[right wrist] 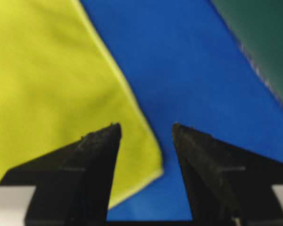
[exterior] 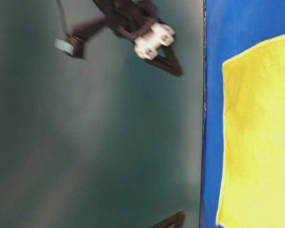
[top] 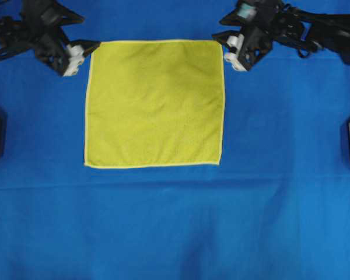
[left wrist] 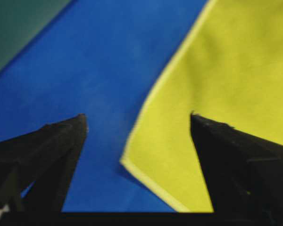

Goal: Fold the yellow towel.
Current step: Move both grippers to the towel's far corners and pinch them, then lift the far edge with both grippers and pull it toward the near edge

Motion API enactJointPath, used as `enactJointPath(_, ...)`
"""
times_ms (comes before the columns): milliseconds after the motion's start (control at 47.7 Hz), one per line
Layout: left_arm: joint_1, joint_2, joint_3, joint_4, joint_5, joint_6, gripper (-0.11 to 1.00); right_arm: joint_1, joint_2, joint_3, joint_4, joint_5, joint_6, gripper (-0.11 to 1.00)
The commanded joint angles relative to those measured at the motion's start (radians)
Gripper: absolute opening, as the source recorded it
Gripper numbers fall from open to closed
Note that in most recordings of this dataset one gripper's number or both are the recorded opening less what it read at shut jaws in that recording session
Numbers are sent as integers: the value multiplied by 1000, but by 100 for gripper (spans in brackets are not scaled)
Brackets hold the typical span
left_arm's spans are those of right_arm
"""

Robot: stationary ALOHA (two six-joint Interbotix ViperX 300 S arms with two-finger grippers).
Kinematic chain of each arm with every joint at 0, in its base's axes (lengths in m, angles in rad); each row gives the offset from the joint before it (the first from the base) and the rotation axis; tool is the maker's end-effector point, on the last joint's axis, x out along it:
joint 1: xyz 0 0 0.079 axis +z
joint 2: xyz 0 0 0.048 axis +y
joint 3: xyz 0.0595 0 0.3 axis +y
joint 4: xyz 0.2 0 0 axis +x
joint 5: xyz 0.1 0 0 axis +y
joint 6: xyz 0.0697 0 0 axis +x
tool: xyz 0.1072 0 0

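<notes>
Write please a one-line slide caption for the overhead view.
Flat square yellow microfibre towel on blue cloth; open left gripper and right gripper at its far corners.

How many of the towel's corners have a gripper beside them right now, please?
2. The left gripper is at the towel's top-left corner in the overhead view, the right gripper at its top-right corner. Both are open; neither holds it. The two lower corners lie alone.
</notes>
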State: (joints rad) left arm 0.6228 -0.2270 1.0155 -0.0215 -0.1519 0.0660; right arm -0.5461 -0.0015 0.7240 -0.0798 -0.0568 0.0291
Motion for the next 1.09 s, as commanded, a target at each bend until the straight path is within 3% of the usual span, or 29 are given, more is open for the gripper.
enactJointPath(0,15,78,-40,0,-38,3,83,-6,51,-40,-11,-3,-2,54)
enactJointPath(314,58,318,-98,0,-124,28,83,-49,198,-83,-21,-12,-2,54)
enactJointPath(566,64,330,-94,0,-123,35,81,-51,221,-89,-26,-12,-2,52)
enactJointPath(671,64,328,-89,0,-118,25,77,-49,222,-86,-26,-8,-2,41)
enactJointPath(734,57,327,-89,0,-115,26,66,-46,222,-84,-28,-6,0,26)
enactJointPath(817,49,327,-92,0,-115,43,44,-38,221,-83,-26,-5,2,3)
enactJointPath(985,28,325,-107,0,-114,71,2,-34,206,-78,-26,-5,9,2)
enactJointPath(1069,23,314,-117,0,-103,77,1,-34,187,-75,-26,-2,9,2)
